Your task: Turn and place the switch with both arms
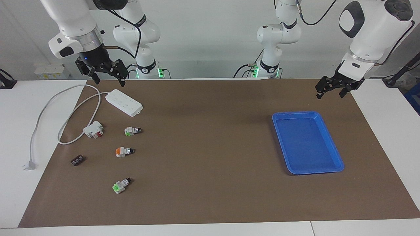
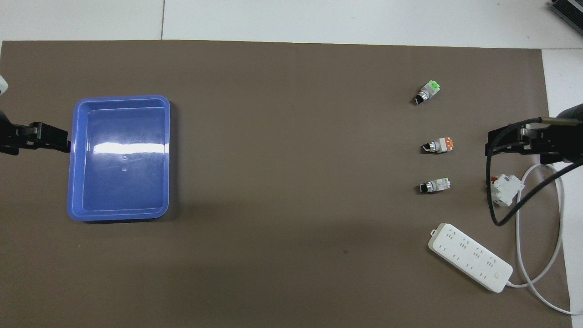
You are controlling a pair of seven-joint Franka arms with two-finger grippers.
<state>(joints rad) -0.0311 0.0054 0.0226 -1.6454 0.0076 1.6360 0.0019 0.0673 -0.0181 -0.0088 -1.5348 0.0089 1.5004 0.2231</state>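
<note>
Above the tabletop (image 1: 210, 196) both my arms hang idle. My left gripper (image 1: 329, 90) hovers beside the blue tray (image 1: 334, 144), fingers spread, holding nothing. My right gripper (image 1: 106, 77) hovers past the power strip, fingers spread, empty. The switch (image 1: 133, 131) lies just past that strip.

Table (image 1: 210, 203) (brown mat (image 1: 213, 137)) carries switches, tray (image 1: 331, 144).

The scene is viewed from two high cameras, half a turn apart: one faces the robots across the desk, the other looks steeply down from their end. The brown mat-covered desk (image 1: 210, 147) (image 2: 291, 182) is shared by both.
</note>
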